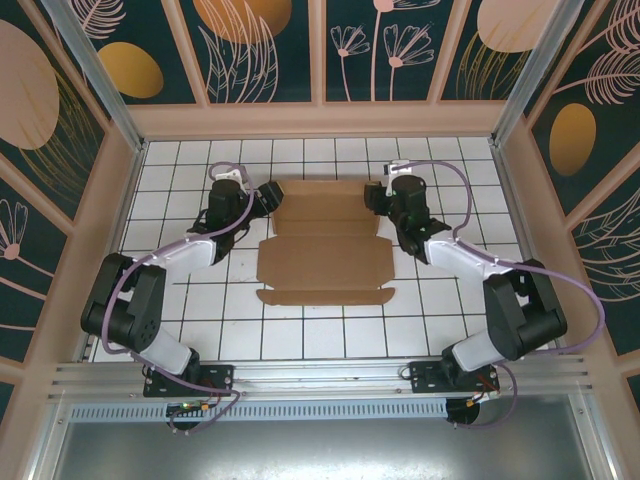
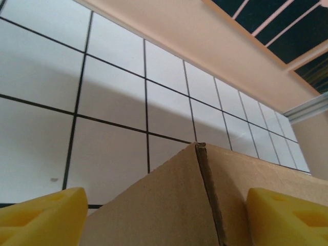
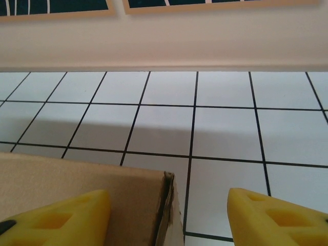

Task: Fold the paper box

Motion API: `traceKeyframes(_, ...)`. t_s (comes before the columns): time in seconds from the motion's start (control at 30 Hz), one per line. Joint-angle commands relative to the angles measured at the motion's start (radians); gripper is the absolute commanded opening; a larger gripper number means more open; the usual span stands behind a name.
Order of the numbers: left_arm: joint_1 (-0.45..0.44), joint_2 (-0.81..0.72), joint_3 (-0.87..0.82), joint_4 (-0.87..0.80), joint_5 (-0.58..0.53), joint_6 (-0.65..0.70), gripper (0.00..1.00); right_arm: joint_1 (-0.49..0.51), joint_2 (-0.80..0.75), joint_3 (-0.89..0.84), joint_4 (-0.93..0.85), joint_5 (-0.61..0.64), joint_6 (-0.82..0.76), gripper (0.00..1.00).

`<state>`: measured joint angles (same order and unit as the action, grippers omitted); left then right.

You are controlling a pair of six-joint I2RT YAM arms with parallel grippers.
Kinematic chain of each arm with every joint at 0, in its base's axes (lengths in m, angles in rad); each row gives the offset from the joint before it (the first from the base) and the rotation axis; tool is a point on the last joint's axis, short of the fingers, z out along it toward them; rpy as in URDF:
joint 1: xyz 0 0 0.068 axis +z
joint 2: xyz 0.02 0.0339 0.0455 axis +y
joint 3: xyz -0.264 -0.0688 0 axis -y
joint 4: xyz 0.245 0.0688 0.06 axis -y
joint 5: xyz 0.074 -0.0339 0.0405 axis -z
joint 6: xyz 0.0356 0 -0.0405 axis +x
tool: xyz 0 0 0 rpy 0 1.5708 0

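The paper box [image 1: 325,262] is a brown cardboard sheet in the middle of the white tiled table [image 1: 200,330]. Its near panel lies flat and its far part is folded up into walls. My left gripper [image 1: 270,197] is at the far left corner and my right gripper [image 1: 376,197] at the far right corner. In the left wrist view a raised corner of the box [image 2: 154,205] stands between the yellow fingertips [image 2: 41,220] of the open left gripper [image 2: 164,220]. In the right wrist view the right gripper [image 3: 166,220] is open around another box corner [image 3: 77,179], its right fingertip [image 3: 277,215] well apart from the card.
A beige-framed dark teal back wall [image 1: 320,120] and side walls [image 1: 110,200] enclose the table. A metal rail [image 1: 320,375] runs along the near edge under the arm bases. Bare tiles lie left, right and in front of the box.
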<state>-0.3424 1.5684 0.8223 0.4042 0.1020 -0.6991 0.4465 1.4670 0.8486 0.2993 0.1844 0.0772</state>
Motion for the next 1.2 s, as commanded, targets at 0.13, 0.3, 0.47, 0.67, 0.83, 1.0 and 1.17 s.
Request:
traceKeyframes(0.13, -0.001, -0.107, 0.092, -0.245, -0.083, 0.059, 0.91, 0.011, -0.094, 0.139, -0.129, -0.081, -0.226, 0.62)
traceKeyframes(0.3, 0.001, -0.205, 0.104, -0.330, -0.153, 0.102, 0.94, 0.040, -0.100, 0.156, -0.130, -0.117, -0.407, 0.65)
traceKeyframes(0.47, 0.001, -0.325, 0.064, -0.345, -0.207, 0.193, 0.95, 0.095, -0.044, 0.203, -0.169, -0.074, -0.615, 0.74)
traceKeyframes(0.67, 0.000, -0.457, -0.054, -0.285, -0.299, 0.242, 0.95, 0.171, 0.047, 0.272, -0.222, -0.069, -0.739, 0.78)
traceKeyframes(0.83, 0.001, -0.505, -0.065, -0.282, -0.323, 0.245, 0.95, 0.213, 0.110, 0.296, -0.233, -0.059, -0.794, 0.78)
traceKeyframes(1.0, 0.001, -0.509, -0.058, -0.285, -0.322, 0.250, 0.95, 0.229, 0.159, 0.343, -0.283, -0.077, -0.785, 0.75)
traceKeyframes(1.17, 0.001, -0.516, -0.057, -0.286, -0.316, 0.239, 0.95, 0.226, 0.212, 0.356, -0.277, -0.060, -0.799, 0.71)
